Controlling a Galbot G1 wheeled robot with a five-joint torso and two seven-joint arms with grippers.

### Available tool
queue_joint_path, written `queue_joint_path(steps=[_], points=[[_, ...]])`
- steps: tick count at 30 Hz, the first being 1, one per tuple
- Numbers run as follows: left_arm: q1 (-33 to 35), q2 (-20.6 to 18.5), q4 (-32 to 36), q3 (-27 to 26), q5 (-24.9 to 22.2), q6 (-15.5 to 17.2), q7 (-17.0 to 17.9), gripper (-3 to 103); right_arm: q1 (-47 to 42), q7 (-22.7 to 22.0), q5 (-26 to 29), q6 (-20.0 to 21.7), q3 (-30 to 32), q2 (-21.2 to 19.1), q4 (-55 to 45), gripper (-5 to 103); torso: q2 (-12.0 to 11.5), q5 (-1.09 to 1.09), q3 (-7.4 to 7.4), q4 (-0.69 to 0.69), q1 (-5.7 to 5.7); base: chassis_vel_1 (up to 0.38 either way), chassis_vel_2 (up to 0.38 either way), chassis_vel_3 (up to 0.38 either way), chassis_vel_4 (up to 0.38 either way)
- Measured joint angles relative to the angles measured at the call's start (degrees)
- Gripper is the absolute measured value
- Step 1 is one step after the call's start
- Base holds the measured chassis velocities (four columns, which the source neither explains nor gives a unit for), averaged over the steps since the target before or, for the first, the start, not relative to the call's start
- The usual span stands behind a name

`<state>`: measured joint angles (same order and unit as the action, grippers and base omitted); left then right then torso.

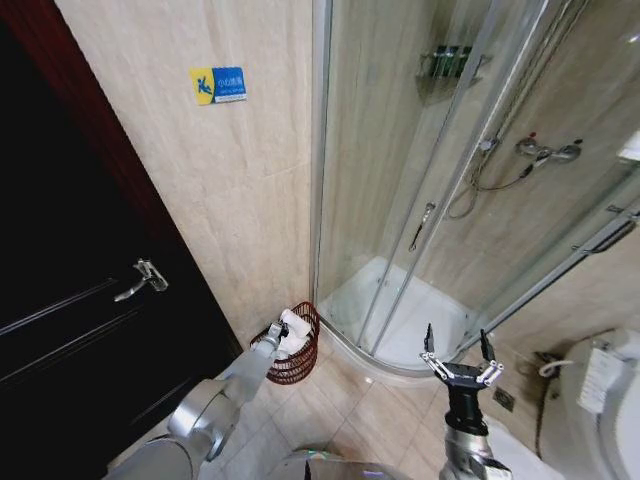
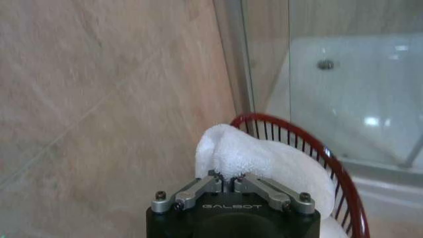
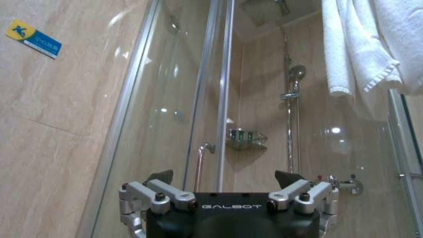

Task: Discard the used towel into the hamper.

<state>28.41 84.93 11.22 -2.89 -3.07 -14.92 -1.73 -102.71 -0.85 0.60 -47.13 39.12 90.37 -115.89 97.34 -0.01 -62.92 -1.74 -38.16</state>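
The left claw [image 2: 228,182] is closed on a fold of the white terry-cloth towel [image 2: 264,158], pinching it at the near edge. The towel bulges upward and forward from the grip, its bulk lying over the mouth of the small round reddish-brown slatted hamper [image 1: 300,352]. In the head view the hamper stands on the tiled floor [image 1: 330,410], close against the beige stone-look wall [image 1: 240,200] and just beside the curved glass shower enclosure [image 1: 400,200]. The towel [image 1: 293,333] sits over the hamper's mouth, with the left claw [image 1: 274,334] above the opening.

The right claw [image 1: 460,365] is held upright off to the right, near the shower base, its fingers spread apart and empty (idle, by the look of it).

Risks, as judged from this position:
- The grip point is over the opening, but the hamper is small. On release, the towel may drape over the thick rim [image 2: 310,139] and hang half outside, or slide to the floor.
- The terry loops may snag on the fingers, so the cloth could trail out on withdrawal.
- The hamper is light; a nudge from the arm could tip it or push it along the tiles.
- How much towel is already inside cannot be told.
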Motion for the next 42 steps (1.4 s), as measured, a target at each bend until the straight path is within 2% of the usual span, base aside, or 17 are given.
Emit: queue_joint_path(steps=[4,10,12,14,15,18,20,23,24,27,28,30,33,37,42], points=[[-0.6,-0.1,-1.4,0.0,2.1,1.8,-1.0,4,0.0,0.1,0.0,0.0,-0.3,0.1,0.3,100,0.0,0.01,0.0,-0.01,0.01,0.0,0.0,0.0,0.0],[-0.8,0.0,-1.8,0.1,2.8,2.9,-1.1,4,0.0,0.1,0.0,0.0,-0.5,0.3,0.3,100,0.0,0.0,0.0,0.0,0.01,0.0,0.0,0.0,0.0],[-0.8,0.3,-1.9,-0.1,2.3,3.4,-0.5,2,0.0,0.1,0.0,0.0,-0.5,0.3,0.3,100,0.0,0.02,0.0,-0.01,0.01,0.0,0.0,0.0,0.0],[-0.8,1.3,-1.8,-0.3,1.7,4.3,0.4,10,0.4,0.1,-0.1,0.0,-0.6,0.3,0.4,100,0.0,-0.01,0.0,0.0,0.01,0.0,0.0,0.0,0.0],[-0.8,1.3,-1.8,-0.3,1.7,4.3,0.4,10,0.4,0.1,-0.1,0.0,-0.6,0.3,0.4,100,0.0,-0.01,0.0,0.0,0.01,0.0,0.0,0.0,0.0],[-0.8,1.6,-1.4,-0.2,1.5,4.1,0.5,25,0.6,0.1,-0.3,0.0,-0.9,0.6,0.4,100,0.0,0.01,0.0,0.0,0.01,0.0,0.0,0.0,0.0],[-0.8,1.6,-1.3,-0.1,1.5,3.8,0.5,25,0.6,0.1,-0.3,0.0,-1.0,0.7,0.4,100,0.0,0.01,0.0,0.0,0.01,0.0,0.0,0.0,0.0],[-0.7,1.2,-1.1,-0.1,1.0,3.4,0.1,42,0.4,0.1,-0.3,0.0,-0.7,0.8,0.4,100,0.0,0.01,0.0,0.0,0.01,0.0,0.0,0.0,0.0],[-0.7,1.2,-1.1,-0.1,1.0,3.4,0.1,42,0.4,0.1,-0.3,0.0,-0.7,0.8,0.4,100,0.0,0.01,0.0,0.0,0.01,0.0,0.0,0.0,0.0],[-0.6,1.2,-1.0,-0.1,0.6,3.2,-0.1,58,0.6,0.1,-0.1,0.0,-0.5,0.7,0.6,100,0.0,0.01,0.0,-0.01,0.01,0.0,0.0,0.0,0.0],[-0.6,1.2,-1.0,-0.1,0.6,3.2,-0.1,58,0.6,0.1,-0.1,0.0,-0.5,0.7,0.6,100,0.0,0.01,0.0,-0.01,0.01,0.0,0.0,0.0,0.0],[-0.5,1.2,-1.0,-0.1,0.6,3.2,-0.1,69,0.6,0.0,-0.1,0.0,-0.5,0.6,0.6,100,0.0,0.01,0.0,0.0,0.01,0.0,0.0,0.0,0.0],[-0.4,1.2,-1.0,-0.1,0.5,3.2,-0.1,74,0.7,0.0,-0.1,0.0,-0.5,0.6,0.6,100,0.0,0.0,0.0,0.0,0.01,0.0,0.0,0.0,0.0],[-0.4,1.2,-0.9,-0.1,0.4,3.1,-0.1,95,0.7,-0.1,-0.1,0.0,-0.3,0.6,0.7,100,0.0,0.01,0.0,0.0,0.01,0.0,0.0,0.0,0.0],[-0.1,1.0,-0.3,-0.2,0.2,3.0,-0.1,100,0.7,-0.3,-0.1,0.0,-0.3,0.6,0.7,100,0.0,0.0,0.0,0.0,0.01,0.0,0.0,0.0,0.0]])
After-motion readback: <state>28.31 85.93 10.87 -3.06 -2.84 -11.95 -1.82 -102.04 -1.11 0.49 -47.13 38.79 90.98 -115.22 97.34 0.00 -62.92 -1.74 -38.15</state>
